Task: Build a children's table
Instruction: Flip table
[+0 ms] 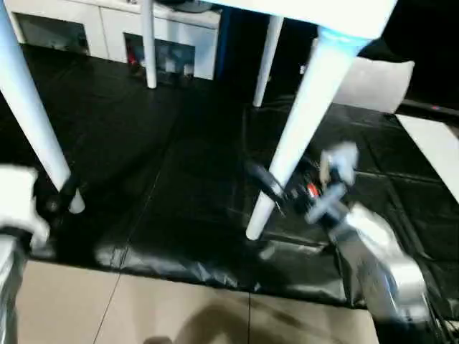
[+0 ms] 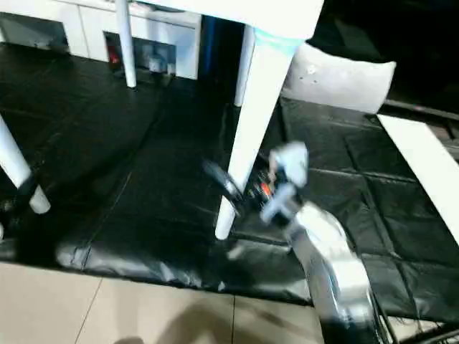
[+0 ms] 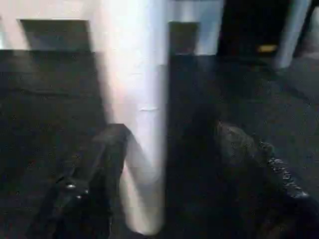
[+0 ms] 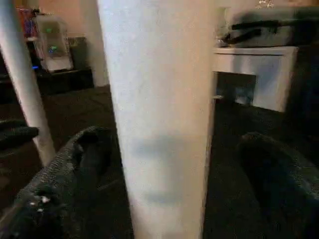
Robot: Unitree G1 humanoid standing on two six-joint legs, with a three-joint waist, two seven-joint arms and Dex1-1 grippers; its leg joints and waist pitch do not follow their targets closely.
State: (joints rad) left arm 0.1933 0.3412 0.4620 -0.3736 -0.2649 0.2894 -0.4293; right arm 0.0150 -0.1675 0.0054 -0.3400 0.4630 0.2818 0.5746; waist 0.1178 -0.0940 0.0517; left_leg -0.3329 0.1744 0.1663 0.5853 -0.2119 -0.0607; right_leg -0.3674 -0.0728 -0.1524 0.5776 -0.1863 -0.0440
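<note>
Standing upright on glossy, wrinkled black floor mats [image 1: 179,215]: the children's table [image 1: 315,14], smooth white plastic on round tapered legs. Left end effector [image 3: 164,164] released, textured black fingers straddling one near leg [image 1: 32,122] without touching. Right end effector [image 4: 169,174] likewise spread wide around the other near leg [image 1: 297,129].

The children's table [image 1: 308,107] is plain white, standing on a glossy black mat [image 1: 179,179] beside beige floor tiles [image 1: 143,308].
</note>
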